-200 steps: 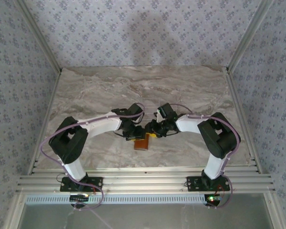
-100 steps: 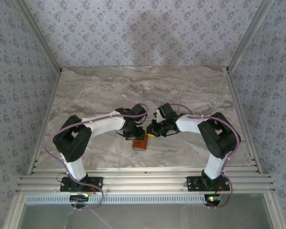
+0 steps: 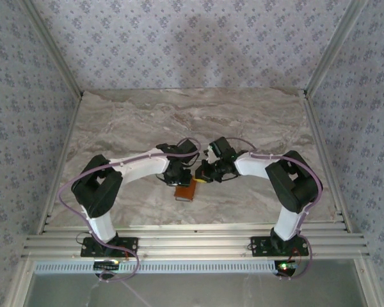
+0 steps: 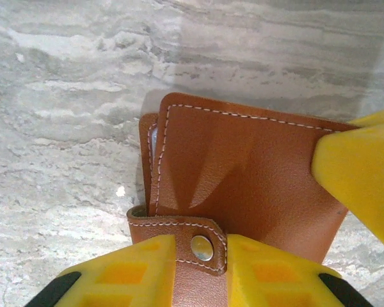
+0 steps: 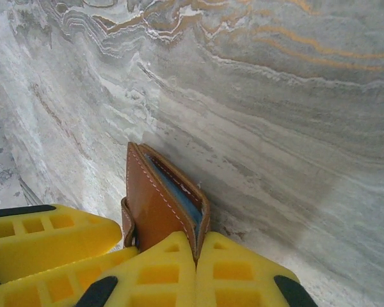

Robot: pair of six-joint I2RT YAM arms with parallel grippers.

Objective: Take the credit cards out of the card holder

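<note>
Left gripper (image 4: pixel 201 256) closing on the card holder (image 4: pixel 243 173) at its snap strap (image 4: pixel 173 227), the holder's near end. Right gripper (image 5: pixel 195 256) pinched together on the holder's side edge, just beside the left one. Holder folded, tan leather, grey-blue lining (image 5: pixel 173 188) showing in its slit. Marble table (image 4: pixel 64 96) lies beyond it.
</note>
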